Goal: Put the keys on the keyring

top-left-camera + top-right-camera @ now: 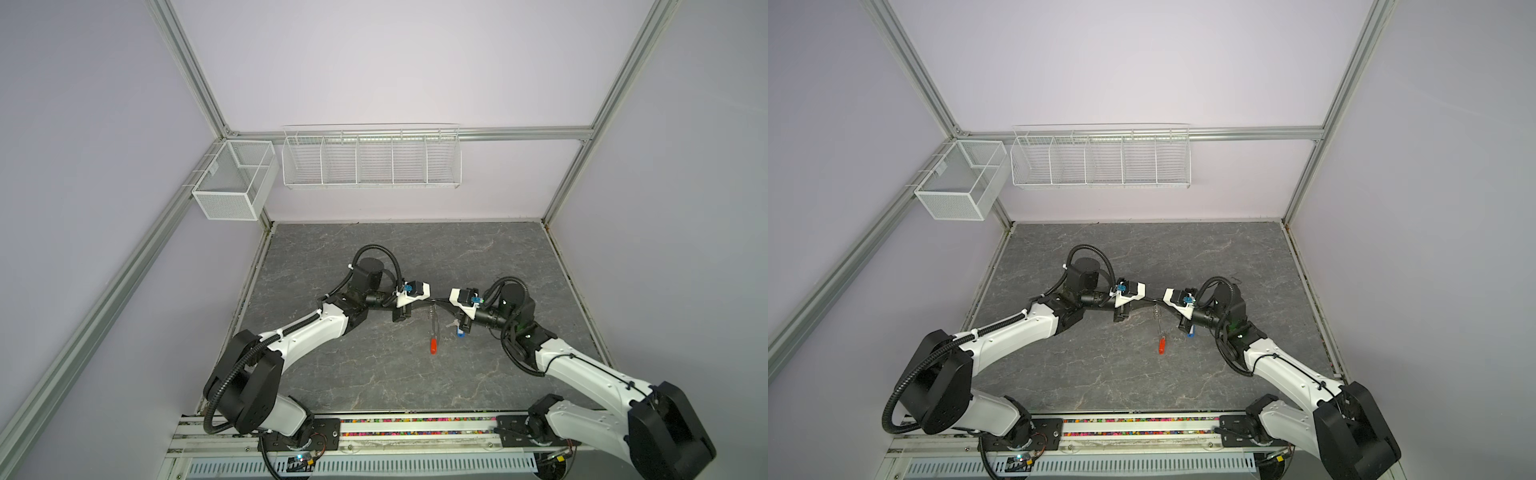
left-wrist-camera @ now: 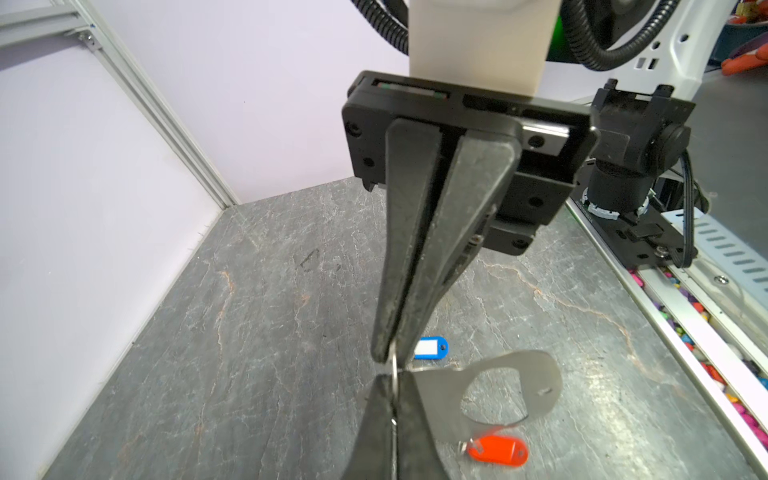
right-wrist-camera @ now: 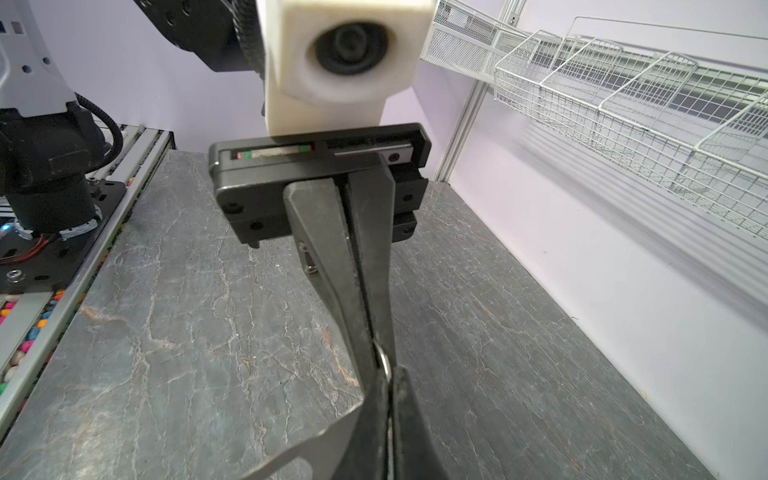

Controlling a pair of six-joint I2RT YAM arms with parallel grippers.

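Left gripper (image 2: 392, 399) and right gripper (image 2: 388, 353) are both clamped tip-to-tip on the small ring (image 2: 394, 369) of the keyring (image 2: 511, 390), red-tagged key (image 2: 496, 451) at its lower end, blue-tagged key (image 2: 430, 347) on the table (image 2: 249, 332). I'd pry gently, no twisting.

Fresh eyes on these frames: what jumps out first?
The left pincer and right pincer meet tip to tip above mid-table, both shut on one small metal ring. The flat metal keyring hangs from it with the red-tagged key at its lower end. The blue-tagged key lies on the marbled table near the right arm.
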